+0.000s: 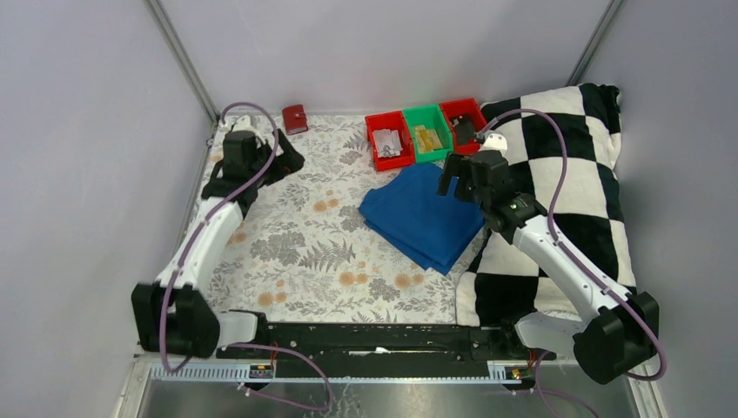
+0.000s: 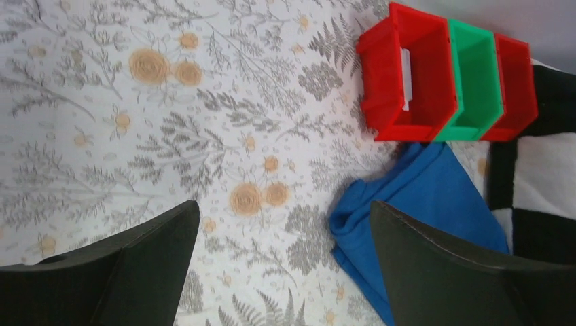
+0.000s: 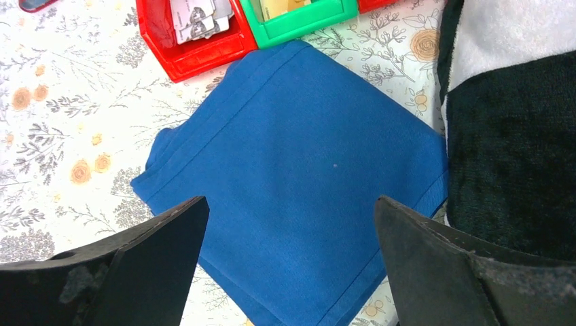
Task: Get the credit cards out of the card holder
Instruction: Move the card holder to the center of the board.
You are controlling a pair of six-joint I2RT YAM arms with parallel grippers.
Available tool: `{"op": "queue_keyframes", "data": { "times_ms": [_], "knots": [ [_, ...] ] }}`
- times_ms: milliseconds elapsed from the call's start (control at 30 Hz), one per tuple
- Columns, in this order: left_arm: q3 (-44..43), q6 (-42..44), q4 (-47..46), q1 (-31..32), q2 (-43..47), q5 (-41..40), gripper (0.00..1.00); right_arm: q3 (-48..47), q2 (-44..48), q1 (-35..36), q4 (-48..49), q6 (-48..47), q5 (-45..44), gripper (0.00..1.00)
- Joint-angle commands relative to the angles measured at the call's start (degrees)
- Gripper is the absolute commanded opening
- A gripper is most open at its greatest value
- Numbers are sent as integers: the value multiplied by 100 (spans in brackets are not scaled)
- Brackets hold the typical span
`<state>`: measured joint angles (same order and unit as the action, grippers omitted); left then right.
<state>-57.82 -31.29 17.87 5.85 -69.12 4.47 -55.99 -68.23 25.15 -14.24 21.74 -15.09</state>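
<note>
**Both pincers apart; card holder at far bench edge**

L pincer (image 2: pixel 284 209) is spread wide w/ nothing betw. the fingers, above the floral-covered bench (image 1: pixel 296 235). R pincer (image 3: pixel 291 204) is likewise apart, over the folded blue cloth (image 3: pixel 299 156). The red card holder (image 1: pixel 295 119) looks folded shut at the far edge, near the L pincer but not touching. Pale card (image 3: pixel 197 15) is in the left red bin (image 3: pixel 204 54), tan-yellow card (image 1: pixel 427 138) in the green bin (image 3: pixel 306 24), dark grey card (image 1: pixel 466 131) in the right red bin (image 2: pixel 519 61). Checked pillow (image 1: pixel 574 174) on R side.
</note>
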Motion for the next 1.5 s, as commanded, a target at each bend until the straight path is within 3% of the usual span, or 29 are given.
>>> {"op": "queue_keyframes", "data": {
  "times_ms": [0, 333, 667, 933, 1467],
  "knots": [
    [-1228, 379, 90, -13, -1255, -561, 99, 52, 262, 34, 343, 104, 121, 100],
    [-4277, 1047, 835, -218, -4580, -929, 99, 148, 339, 32, 389, 179, 624, 100],
    [-6302, 1172, 671, -361, -6800, -922, 99, -91, -278, 32, 341, 170, 693, 100],
    [-6376, 1462, -355, -356, -7343, -1074, 99, -401, -914, 31, 425, 227, 911, 100],
    [-7660, 1263, -349, -213, -8493, -1404, 99, -604, -1441, 34, 631, 269, 960, 100]
  ]
}}
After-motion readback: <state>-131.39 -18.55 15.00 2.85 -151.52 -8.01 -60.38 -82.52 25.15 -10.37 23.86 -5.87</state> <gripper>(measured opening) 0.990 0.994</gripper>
